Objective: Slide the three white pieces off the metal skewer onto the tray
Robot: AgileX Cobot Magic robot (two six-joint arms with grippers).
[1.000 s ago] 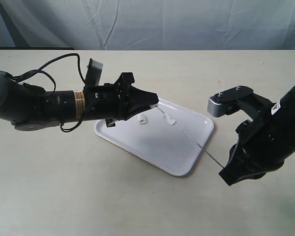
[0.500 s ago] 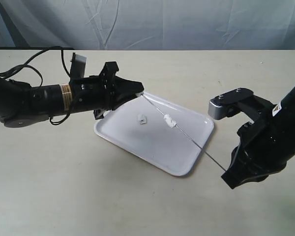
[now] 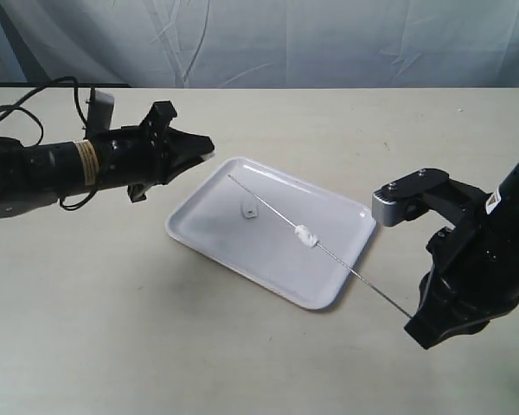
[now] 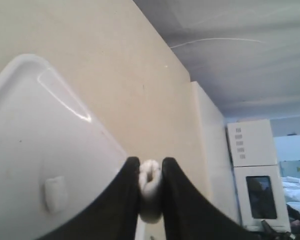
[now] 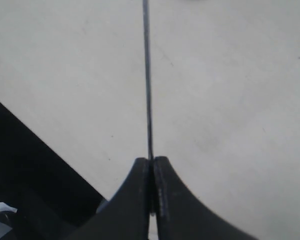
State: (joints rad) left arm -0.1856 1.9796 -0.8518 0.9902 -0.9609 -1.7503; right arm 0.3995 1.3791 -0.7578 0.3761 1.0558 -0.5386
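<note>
The white tray [image 3: 272, 264] lies mid-table. The metal skewer [image 3: 355, 272] slants over it, with one white piece [image 3: 305, 235] threaded near its middle. A second white piece [image 3: 249, 210] lies loose on the tray. My right gripper [image 3: 413, 322] is shut on the skewer's end beyond the tray's right corner; in the right wrist view the skewer [image 5: 147, 75] runs out from between the closed gripper [image 5: 152, 161]. My left gripper [image 3: 206, 149] hovers left of the tray, off the skewer. In the left wrist view the gripper [image 4: 150, 162] pinches the third white piece [image 4: 150, 182] beside the tray [image 4: 25, 140].
A cable [image 3: 17, 104] trails behind the left arm at the back left. The table [image 3: 112, 328] is beige, with a grey backdrop behind. A white cabinet [image 4: 252, 165] shows in the left wrist view beyond the table.
My left gripper pulled back to the left off the skewer's tip, carrying a white piece. The skewer dropped lower over the tray, and the right arm shifted slightly down.
</note>
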